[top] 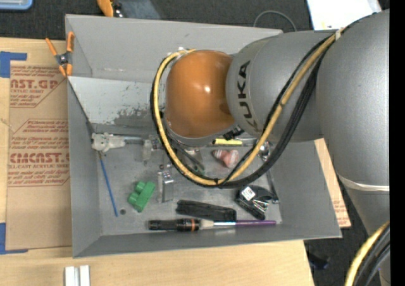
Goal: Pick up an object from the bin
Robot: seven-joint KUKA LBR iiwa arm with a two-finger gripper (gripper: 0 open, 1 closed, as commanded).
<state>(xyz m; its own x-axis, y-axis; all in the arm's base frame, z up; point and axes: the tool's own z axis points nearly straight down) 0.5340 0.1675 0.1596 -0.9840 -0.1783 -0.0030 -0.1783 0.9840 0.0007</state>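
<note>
orange wrist cover (193, 92) hangs over middle of grey bin (82, 215). pincer (161, 167) sits below it, width cannot be told. green block (142, 194) lies just near-left, apart from blue stick (107, 183). black-and-orange pen (180, 224) lies along near wall. descent is best centred over block, stick avoided.

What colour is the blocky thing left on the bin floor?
The blocky thing is green; camera view.
</note>
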